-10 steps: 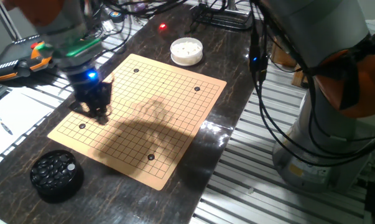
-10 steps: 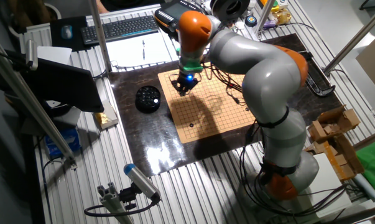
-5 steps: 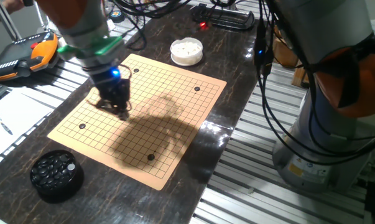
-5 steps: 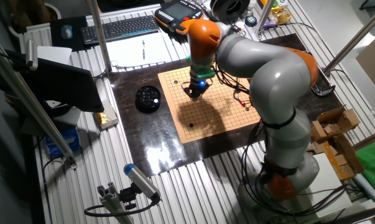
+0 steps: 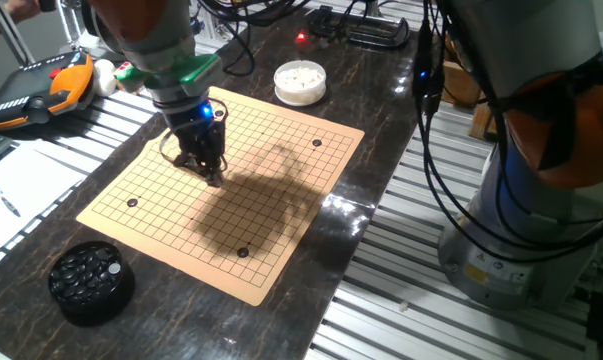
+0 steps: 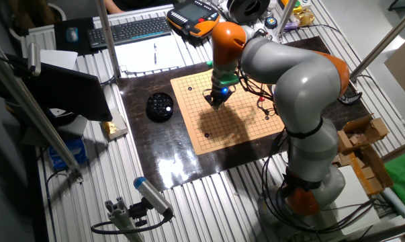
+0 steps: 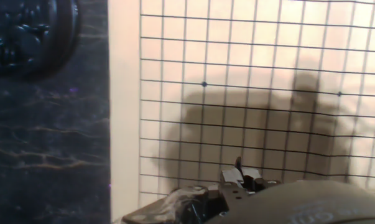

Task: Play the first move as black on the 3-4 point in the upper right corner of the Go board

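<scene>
The claw (image 5: 210,170) hangs just above the Go board (image 5: 271,215), over its inner grid and toward the edge farthest from the white-stone dish (image 5: 300,82). Whether it is clenched on a black stone cannot be told: the fingertips are too small and dark in both fixed views, and the hand view shows only the housing. Black stones lie in the black bowl (image 5: 90,280) on the dark surface (image 5: 381,120), off the board's corner farthest from that dish. Four more sit on the board. The coming move turns on which corner counts as upper right, and these views do not settle that.
</scene>
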You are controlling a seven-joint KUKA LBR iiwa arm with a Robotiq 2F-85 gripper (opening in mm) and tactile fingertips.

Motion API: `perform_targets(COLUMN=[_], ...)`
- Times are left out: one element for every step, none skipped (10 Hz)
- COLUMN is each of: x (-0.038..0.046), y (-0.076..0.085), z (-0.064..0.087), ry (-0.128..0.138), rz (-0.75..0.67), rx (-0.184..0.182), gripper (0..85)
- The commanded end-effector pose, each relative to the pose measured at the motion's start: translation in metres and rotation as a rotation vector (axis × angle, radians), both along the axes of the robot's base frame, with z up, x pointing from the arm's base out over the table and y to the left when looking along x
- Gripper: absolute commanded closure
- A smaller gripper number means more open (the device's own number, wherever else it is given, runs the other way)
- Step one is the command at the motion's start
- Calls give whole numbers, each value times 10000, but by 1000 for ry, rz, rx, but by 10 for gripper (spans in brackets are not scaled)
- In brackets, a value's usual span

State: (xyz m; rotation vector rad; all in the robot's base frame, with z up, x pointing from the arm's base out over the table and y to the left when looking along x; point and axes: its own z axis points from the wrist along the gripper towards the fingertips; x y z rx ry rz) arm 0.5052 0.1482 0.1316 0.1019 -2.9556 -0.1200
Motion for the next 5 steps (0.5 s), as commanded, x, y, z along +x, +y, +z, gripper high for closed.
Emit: perform_targets(x=[5,5,5,5,5], y=[14,14,14,14,14], z=[2,2,2,2,2], ry=[5,16,22,24,18], rz=[-10,-41,-77,-119,-143], rx=[13,17,9,0,-5], gripper=[843,843,843,843,843])
